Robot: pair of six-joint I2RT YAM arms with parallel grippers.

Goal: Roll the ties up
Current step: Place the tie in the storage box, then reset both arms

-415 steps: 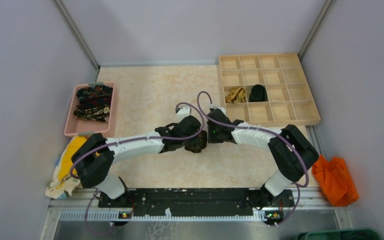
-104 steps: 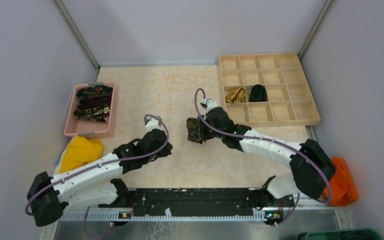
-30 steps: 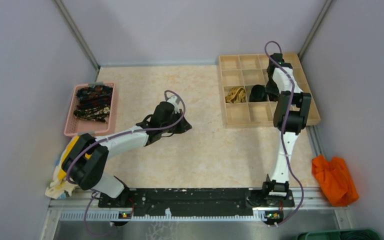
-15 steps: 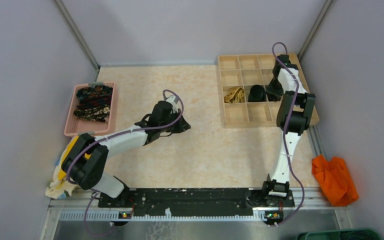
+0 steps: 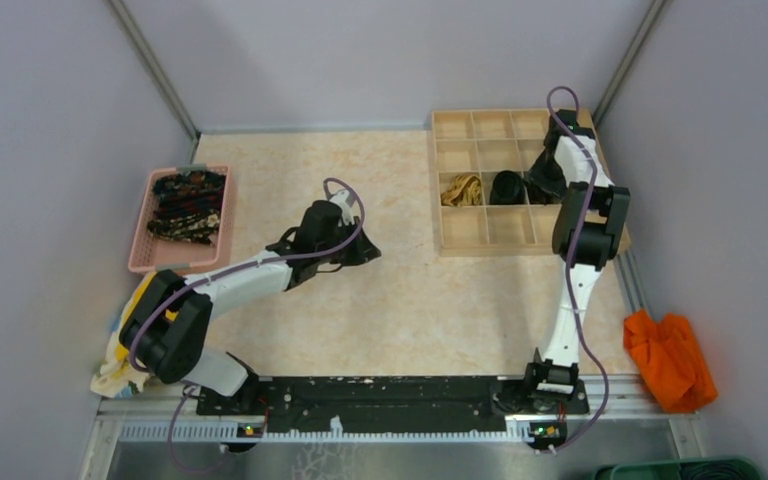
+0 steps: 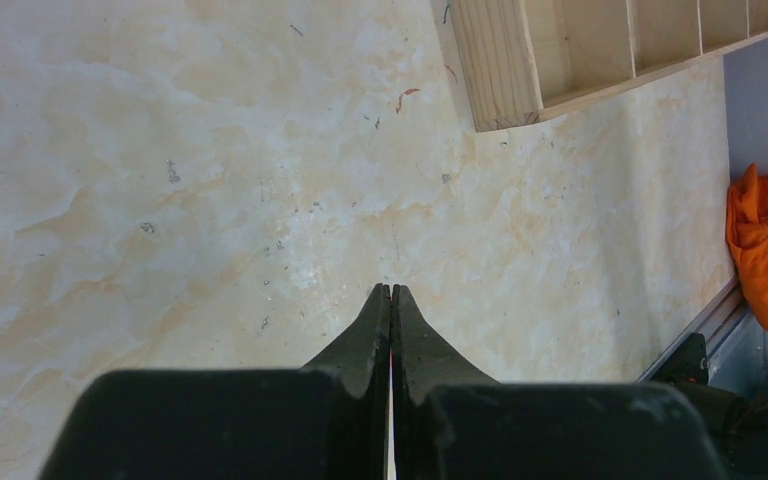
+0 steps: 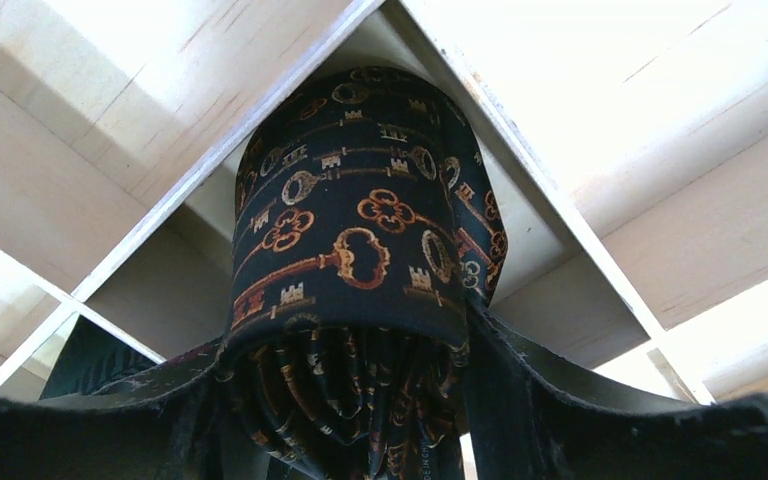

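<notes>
Several dark speckled ties (image 5: 188, 205) lie piled in the pink basket (image 5: 140, 240) at the left. The wooden compartment tray (image 5: 480, 240) holds a rolled tan-gold tie (image 5: 460, 188) and a rolled black tie (image 5: 506, 186). My right gripper (image 5: 540, 185) reaches into the compartment just right of the black one. In the right wrist view it (image 7: 345, 345) is opening around a rolled dark tie with gold keys (image 7: 350, 230), set down between the wooden dividers. My left gripper (image 5: 362, 251) is shut and empty low over the table's middle; it also shows in the left wrist view (image 6: 391, 292).
An orange cloth (image 5: 670, 358) lies right of the table and shows in the left wrist view (image 6: 765, 245). A yellow cloth (image 5: 143, 300) lies by the left arm's base. The tray's near corner (image 6: 500, 60) is ahead of the left gripper. A green bin (image 5: 675, 468) is at the bottom right.
The right gripper carried the rolled tie from mid-table to the tray and lowered it into a compartment. The tray has slid slightly left. The left arm has barely moved in the last second.
</notes>
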